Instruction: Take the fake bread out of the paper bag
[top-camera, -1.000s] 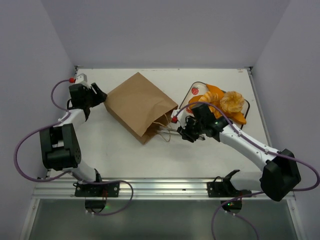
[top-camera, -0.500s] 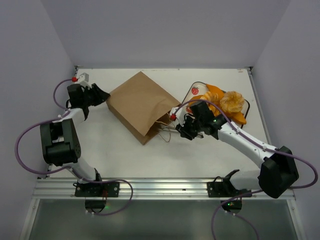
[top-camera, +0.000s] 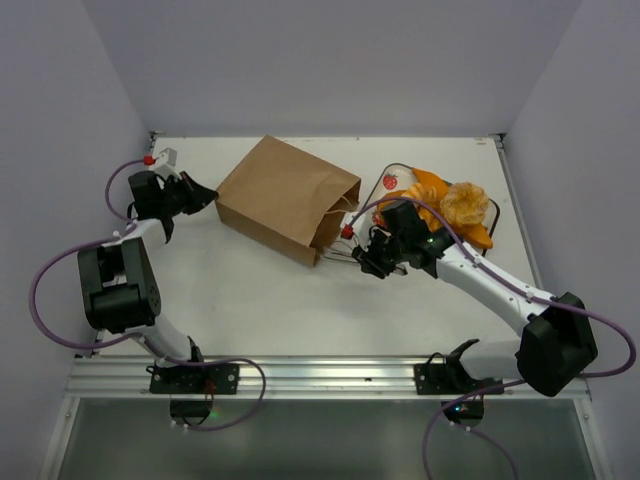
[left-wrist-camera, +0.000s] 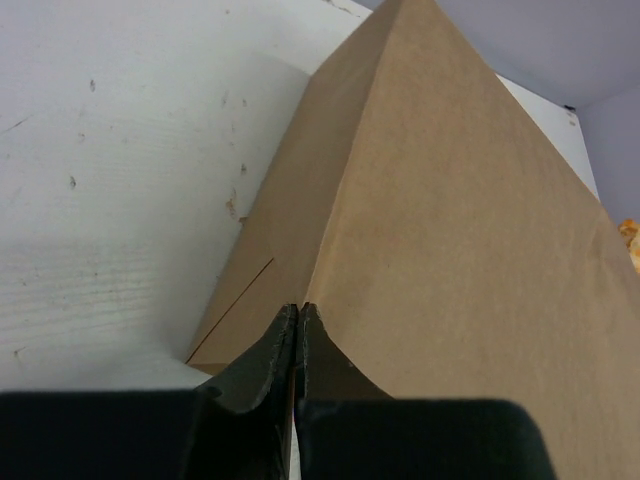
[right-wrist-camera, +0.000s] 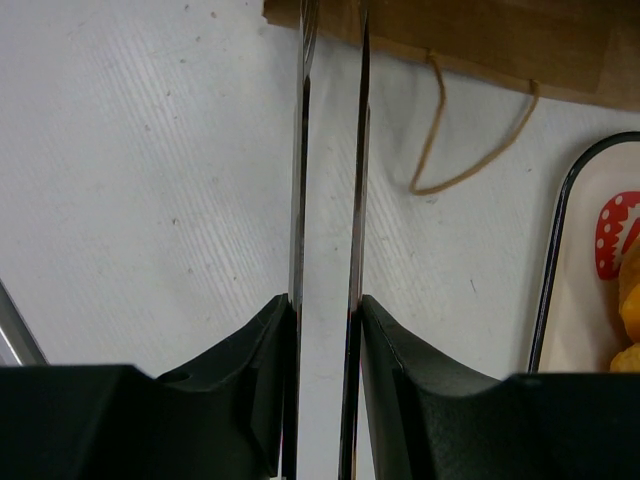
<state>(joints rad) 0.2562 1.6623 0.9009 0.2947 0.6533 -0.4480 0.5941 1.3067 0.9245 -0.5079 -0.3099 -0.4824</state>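
The brown paper bag (top-camera: 285, 200) lies on its side, mouth toward the right. My left gripper (top-camera: 205, 192) is shut on the bag's bottom edge; the left wrist view shows its jaws (left-wrist-camera: 297, 310) pinched on a fold of the bag (left-wrist-camera: 450, 200). My right gripper (top-camera: 365, 258) holds metal tongs (right-wrist-camera: 300, 150), whose two blades reach the bag's mouth (right-wrist-camera: 480, 40). The right wrist view shows that gripper (right-wrist-camera: 328, 300) squeezing both blades. Orange-brown fake bread (top-camera: 460, 208) is piled on a tray to the right. The bag's inside is hidden.
The white tray (top-camera: 385, 180) with a dark rim and a strawberry print sits at the back right, close behind my right arm. A loose twisted handle (right-wrist-camera: 470, 170) of the bag lies on the table. Walls stand on the left, back and right.
My left gripper has shut on the bag's bottom edge. The bag has swung so that its mouth sits further back and right. The right gripper with the tongs shifted slightly back.
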